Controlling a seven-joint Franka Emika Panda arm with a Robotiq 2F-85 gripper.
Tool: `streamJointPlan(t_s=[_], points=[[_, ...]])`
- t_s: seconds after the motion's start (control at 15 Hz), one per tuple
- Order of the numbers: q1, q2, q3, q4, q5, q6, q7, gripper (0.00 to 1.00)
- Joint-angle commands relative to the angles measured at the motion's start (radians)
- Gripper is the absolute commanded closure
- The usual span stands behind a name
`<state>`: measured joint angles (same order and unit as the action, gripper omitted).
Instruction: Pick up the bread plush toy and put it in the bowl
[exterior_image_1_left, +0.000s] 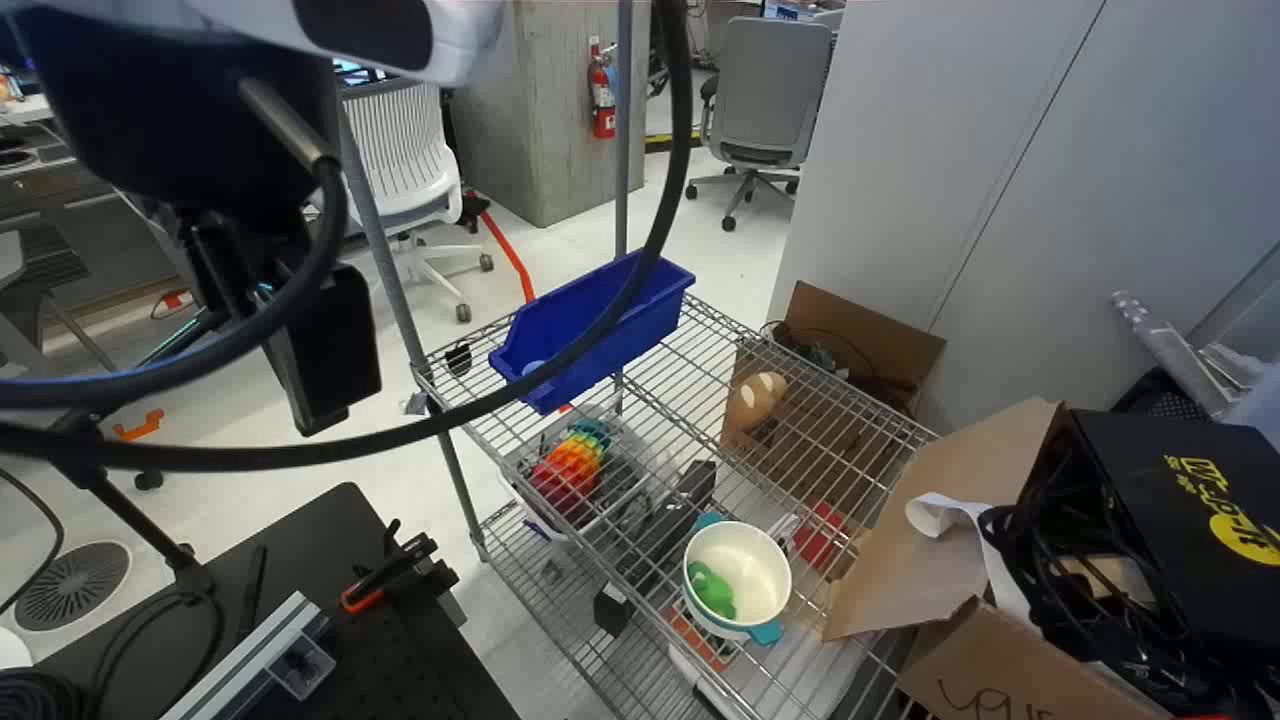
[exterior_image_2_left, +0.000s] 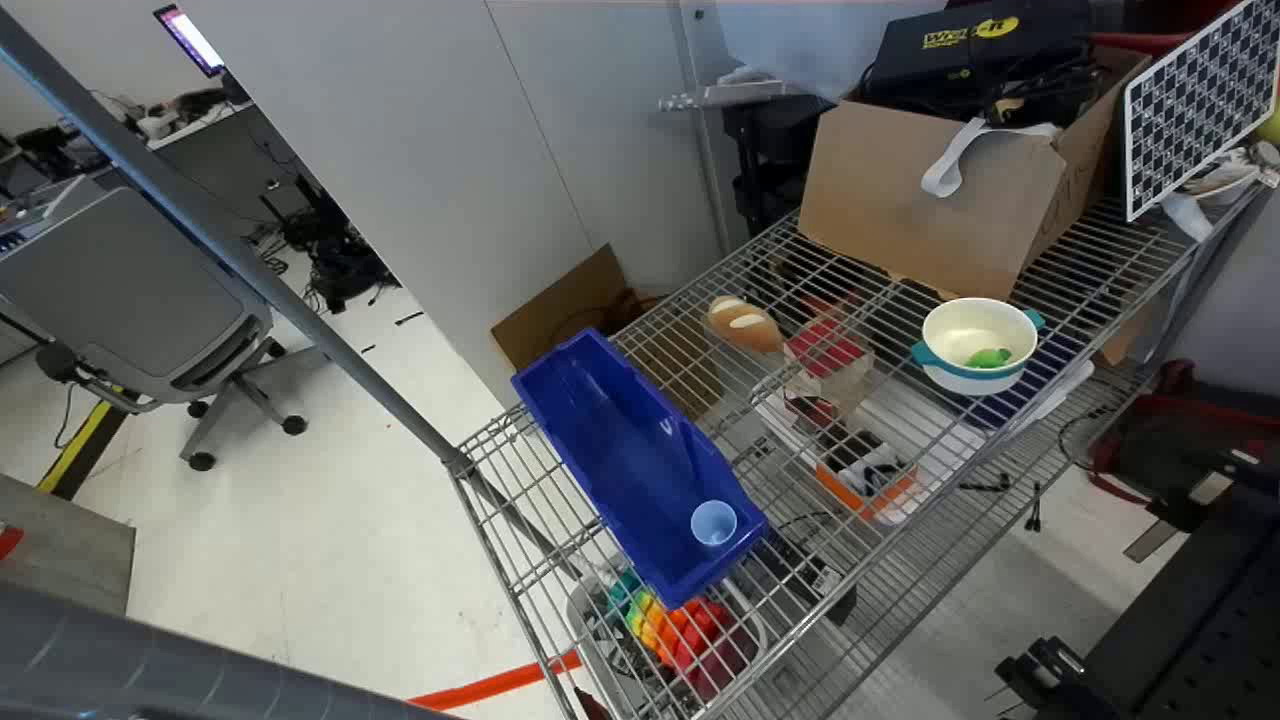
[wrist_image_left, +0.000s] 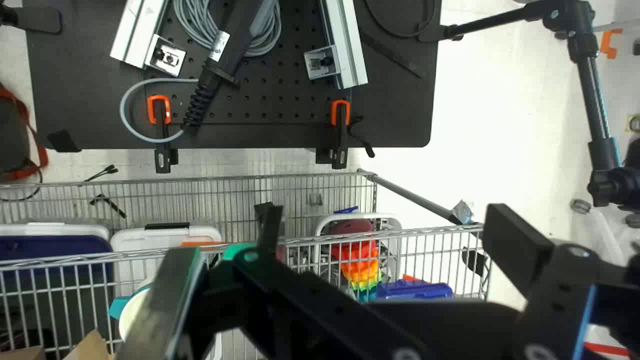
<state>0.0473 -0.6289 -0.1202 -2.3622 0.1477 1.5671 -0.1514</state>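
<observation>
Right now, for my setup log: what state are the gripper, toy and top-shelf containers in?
gripper: open, empty
bread plush toy: lying on the wire shelf, ungripped
bowl: upright, green item inside
blue bin: upright, open-topped
light-blue cup: inside the bin
cardboard box: open, loaded

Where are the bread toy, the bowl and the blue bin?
Bread toy (exterior_image_2_left: 752, 331), in an exterior view: its tan body.
Bowl (exterior_image_2_left: 960, 338), in an exterior view: bare inner wall.
Blue bin (exterior_image_2_left: 628, 455), in an exterior view: inside floor.

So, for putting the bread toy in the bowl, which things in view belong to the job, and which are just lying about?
Job:
bread
bowl

Just lying about:
blue bin
cup, in the bin
green lump, in the bowl
cardboard box
grey chair
</observation>
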Motion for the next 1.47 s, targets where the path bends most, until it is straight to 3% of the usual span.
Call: streamJointPlan(t_s=[0.0, 0.6, 0.8, 1.07, 1.4], points=[[-0.021, 0.002, 0.015, 0.004, 0.008, -0.004, -0.009, 0.00], [-0.021, 0.001, 0.015, 0.008, 0.008, -0.004, -0.009, 0.00], [-0.014, 0.057, 0.057, 0.010, 0.035, 0.069, 0.061, 0.00], [0.003, 0.254, 0.130, 0.063, 0.142, 0.302, 0.211, 0.00], [0.039, 0.567, 0.167, 0.186, 0.238, 0.653, 0.198, 0.00]])
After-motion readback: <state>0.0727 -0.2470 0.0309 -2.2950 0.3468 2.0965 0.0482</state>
